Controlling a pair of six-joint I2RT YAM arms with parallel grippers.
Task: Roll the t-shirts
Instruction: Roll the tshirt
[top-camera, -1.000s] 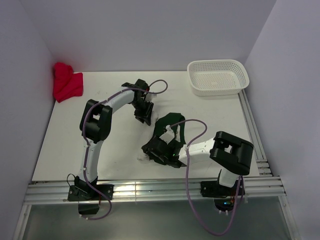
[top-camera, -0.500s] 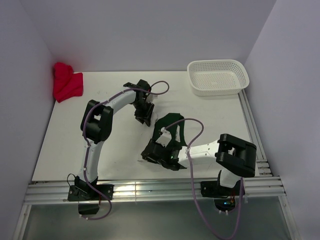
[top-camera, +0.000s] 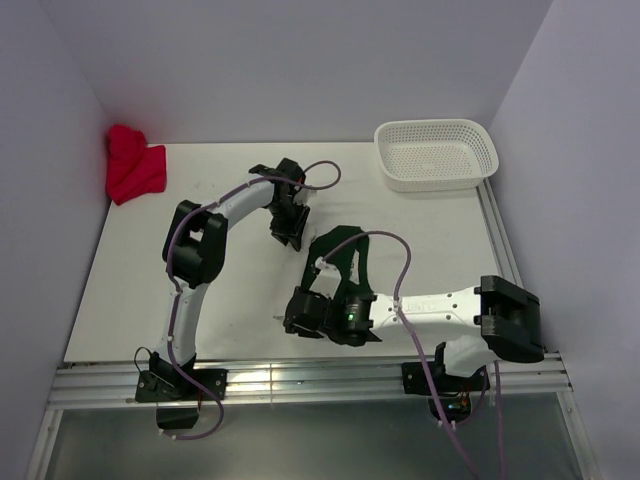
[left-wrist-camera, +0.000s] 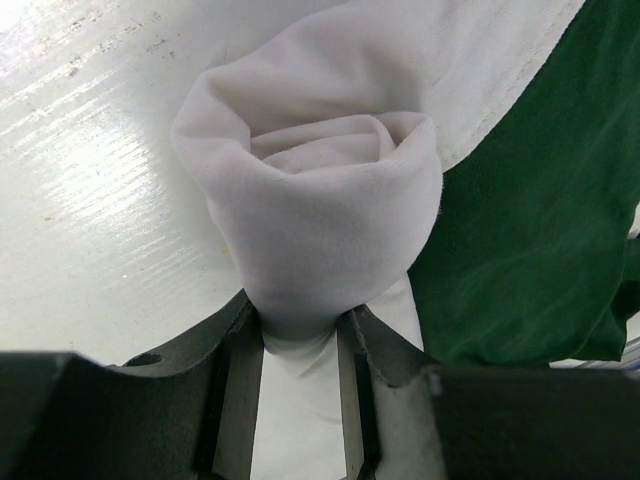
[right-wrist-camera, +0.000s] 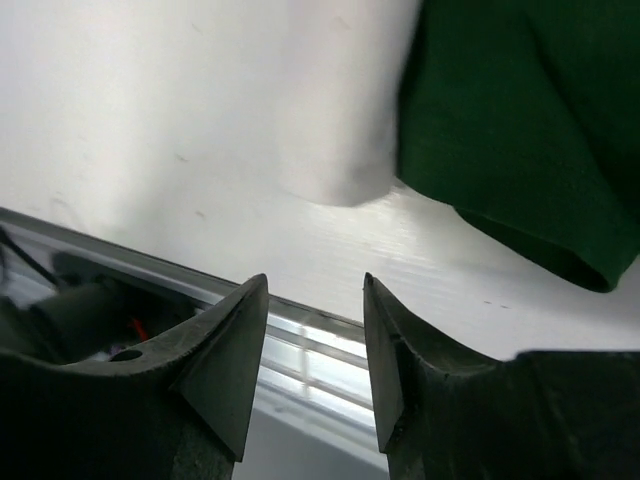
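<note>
Stretched flatter than a second ago, the right arm (top-camera: 440, 305) lies low along the table (top-camera: 130, 280) front. Its right gripper (right-wrist-camera: 315, 290) hangs at six o'clock, jaws parted wider, holding nothing. Just beyond, the dark green t-shirt (top-camera: 345, 250) lies crumpled near centre, partly over the off-white t-shirt (left-wrist-camera: 310, 200), whose rolled end the left gripper (left-wrist-camera: 300, 325) pinches. Farther back, a white basket (top-camera: 436, 155) sits at one o'clock and a red cloth (top-camera: 133, 165) at ten.
</note>
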